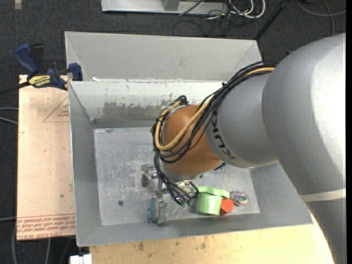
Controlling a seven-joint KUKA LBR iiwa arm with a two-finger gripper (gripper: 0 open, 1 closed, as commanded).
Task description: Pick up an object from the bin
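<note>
A dark carpeted floor [38, 15] is noted; a grey metal base [159, 4] is recorded at twelve o'clock, cables [242, 3] at one.

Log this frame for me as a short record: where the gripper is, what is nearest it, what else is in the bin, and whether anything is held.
gripper position: gripper low in the grey metal bin, near its front wall
nearest thing: small bluish thing just under the gripper, kind unclear
other things: green roll-shaped thing toward the view's right, a red-orange piece against it, and a small clear round thing just beyond
held: cannot tell; the grasp is hidden
task status: nothing visibly lifted
</note>
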